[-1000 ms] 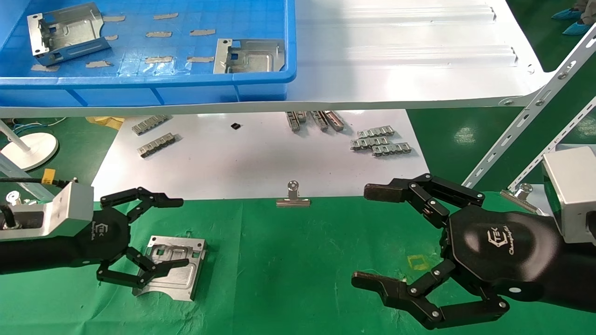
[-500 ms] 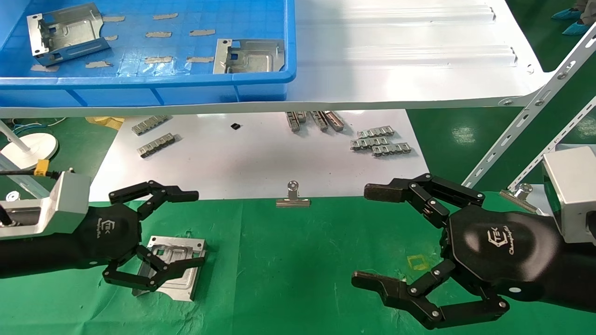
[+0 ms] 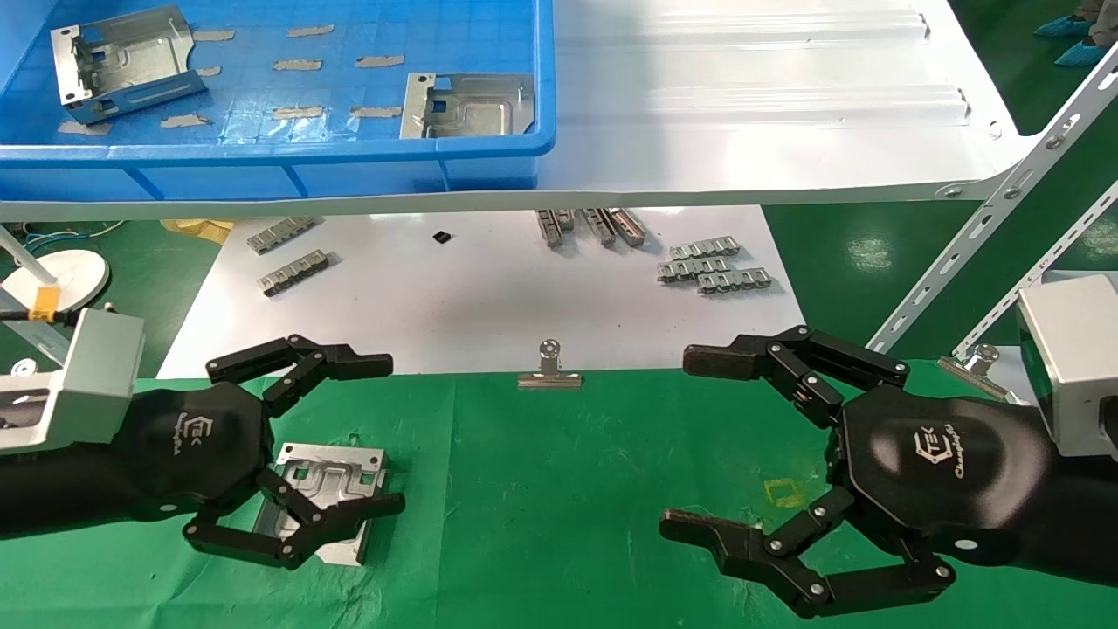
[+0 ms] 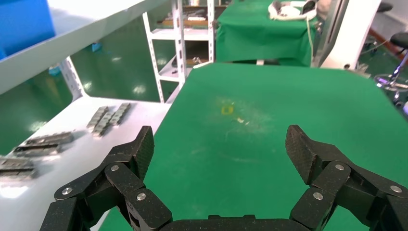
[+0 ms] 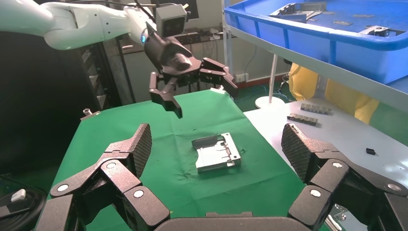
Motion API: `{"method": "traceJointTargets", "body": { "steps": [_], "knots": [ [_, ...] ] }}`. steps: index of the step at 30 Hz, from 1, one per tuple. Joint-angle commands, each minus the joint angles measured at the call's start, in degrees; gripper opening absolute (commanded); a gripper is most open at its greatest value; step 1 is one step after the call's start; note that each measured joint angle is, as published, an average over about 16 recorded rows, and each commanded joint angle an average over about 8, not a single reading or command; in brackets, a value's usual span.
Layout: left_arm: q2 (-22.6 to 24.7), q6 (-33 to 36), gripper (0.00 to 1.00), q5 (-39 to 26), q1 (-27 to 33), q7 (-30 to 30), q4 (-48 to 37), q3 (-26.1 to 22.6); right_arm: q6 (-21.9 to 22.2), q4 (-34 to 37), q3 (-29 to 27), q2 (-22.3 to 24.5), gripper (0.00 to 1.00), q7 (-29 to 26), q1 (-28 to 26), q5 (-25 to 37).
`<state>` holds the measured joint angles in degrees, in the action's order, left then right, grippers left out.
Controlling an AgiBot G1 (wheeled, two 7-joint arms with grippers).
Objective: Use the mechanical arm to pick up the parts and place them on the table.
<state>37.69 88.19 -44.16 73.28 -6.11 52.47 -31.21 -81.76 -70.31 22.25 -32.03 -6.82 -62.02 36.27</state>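
Brackets waited upper left in the blue bin [image 3: 489, 148]: two parts [image 3: 467, 105]. Left hand [image 3: 301, 454] hung spread wide above one part [image 3: 336, 489] lying on the worktop [image 3: 568, 480]; it should rise clear first. Right hand [image 3: 699, 445] sat open, lower right.

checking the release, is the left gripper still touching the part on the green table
Apart: the right wrist view shows the open left gripper raised above the part.

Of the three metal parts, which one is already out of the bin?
The part lying flat on the green table, below the open left gripper. The other two parts sit in the blue bin.
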Motion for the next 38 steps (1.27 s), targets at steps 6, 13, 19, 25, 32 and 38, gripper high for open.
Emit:
{"method": "traceJointTargets", "body": {
  "steps": [6,13,19,25,32,38],
  "knots": [
    [-0.7,-0.7,1.0,0.6,-3.2,4.6,5.7,4.1,0.0,0.0,0.0,0.0,1.0,0.0,0.0,0.0],
    [-1.5,-1.4,1.0,1.3,-6.4,9.2,11.5,8.3,0.0,0.0,0.0,0.0,1.0,0.0,0.0,0.0],
    [-2.1,-1.9,1.0,1.8,-9.1,13.1,16.4,11.8,0.0,0.0,0.0,0.0,1.0,0.0,0.0,0.0],
    [-2.6,-2.4,1.0,2.2,-11.4,16.4,20.7,14.8,0.0,0.0,0.0,0.0,1.0,0.0,0.0,0.0],
    [-2.9,-2.6,1.0,2.5,-12.5,17.6,22.7,16.3,0.0,0.0,0.0,0.0,1.0,0.0,0.0,0.0],
    [-2.8,-2.6,1.0,2.5,-12.3,17.3,22.2,16.0,0.0,0.0,0.0,0.0,1.0,0.0,0.0,0.0]
  ]
}}
